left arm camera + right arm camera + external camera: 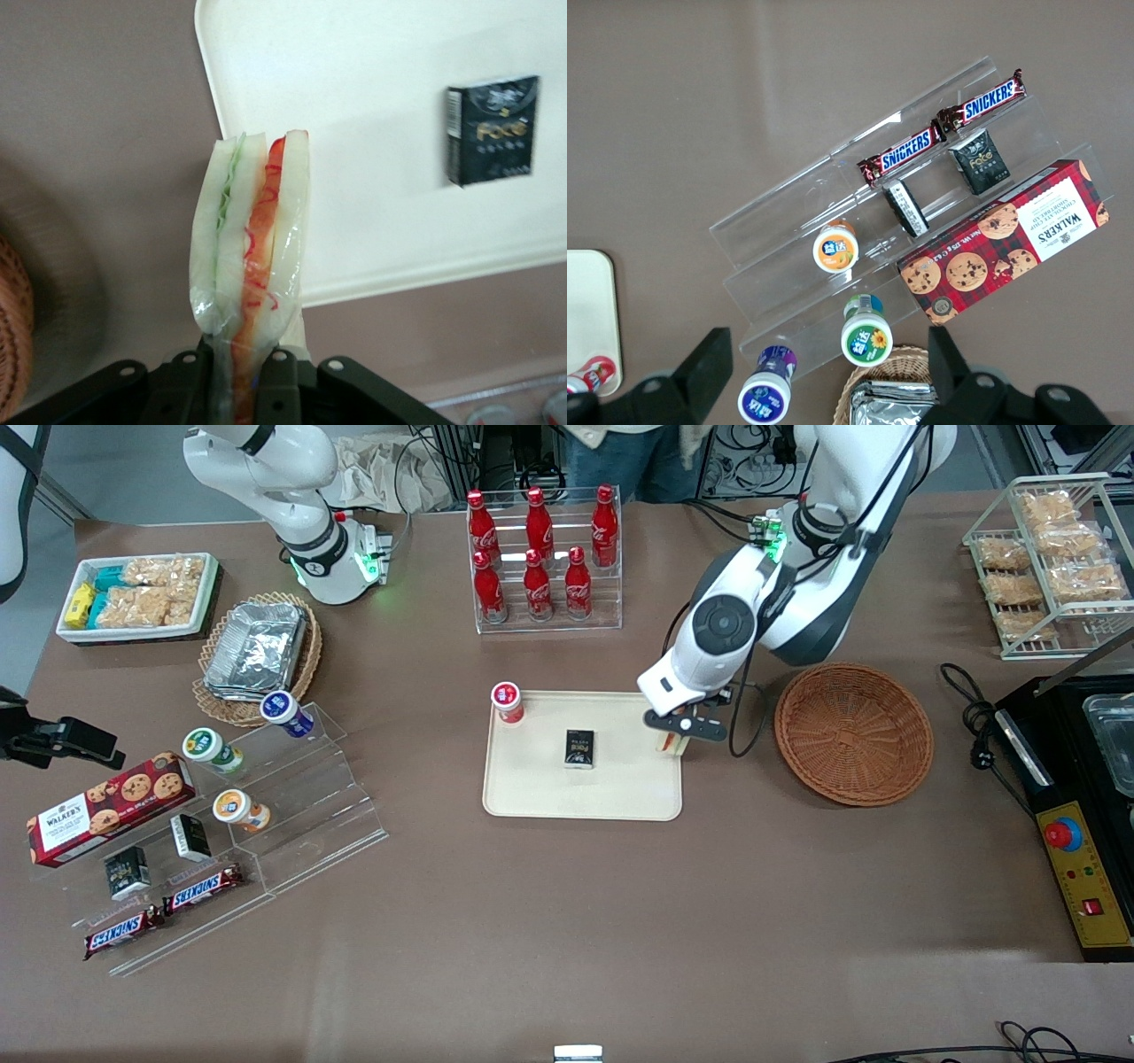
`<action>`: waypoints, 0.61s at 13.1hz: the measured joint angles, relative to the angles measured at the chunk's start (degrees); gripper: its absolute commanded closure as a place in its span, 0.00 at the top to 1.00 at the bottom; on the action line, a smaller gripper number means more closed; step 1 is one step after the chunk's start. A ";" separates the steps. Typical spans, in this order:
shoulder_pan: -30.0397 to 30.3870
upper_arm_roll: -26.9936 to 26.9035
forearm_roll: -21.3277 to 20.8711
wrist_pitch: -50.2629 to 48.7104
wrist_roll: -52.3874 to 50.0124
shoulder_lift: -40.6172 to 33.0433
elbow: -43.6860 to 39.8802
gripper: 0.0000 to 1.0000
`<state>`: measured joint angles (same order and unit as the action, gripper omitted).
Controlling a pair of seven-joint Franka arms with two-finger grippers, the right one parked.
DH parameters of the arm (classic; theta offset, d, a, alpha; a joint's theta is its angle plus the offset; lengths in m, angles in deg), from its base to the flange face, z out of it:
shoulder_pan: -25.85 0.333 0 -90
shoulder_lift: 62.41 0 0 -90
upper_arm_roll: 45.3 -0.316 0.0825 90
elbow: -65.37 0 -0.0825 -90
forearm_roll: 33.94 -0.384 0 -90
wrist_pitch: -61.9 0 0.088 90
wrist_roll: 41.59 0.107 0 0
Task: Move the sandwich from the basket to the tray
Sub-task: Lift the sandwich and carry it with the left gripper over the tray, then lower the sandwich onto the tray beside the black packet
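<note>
The sandwich [251, 235] is shown pinched at one end by the pincer [680, 731], its long axis running straight out from the fingers and its layers seen edge-on. It is held above the tray's [620, 797] edge nearest the emptied basket [854, 733], partly over the rim and partly over the desk [567, 921]. A small shift toward the black box [580, 747] is judged necessary before release.

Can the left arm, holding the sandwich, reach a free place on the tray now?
Probably yes. The gripper, shut on the sandwich, hangs over the tray edge nearest the basket; the tray is bare there.
</note>
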<state>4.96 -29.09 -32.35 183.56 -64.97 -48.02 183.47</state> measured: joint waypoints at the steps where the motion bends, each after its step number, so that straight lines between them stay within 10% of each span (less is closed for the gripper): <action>1: -0.78 -0.02 -1.87 1.29 -2.86 1.64 0.02 0.00; 6: -4.44 0.01 -8.49 7.28 -14.53 8.12 -0.09 0.00; 7: -4.44 -0.08 -8.53 7.61 -14.66 8.52 -0.14 0.26; 8: -4.43 -0.18 -8.72 7.88 -14.70 8.86 -0.20 0.90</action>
<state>0.53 -29.27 -41.07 191.44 -79.66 -39.16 183.27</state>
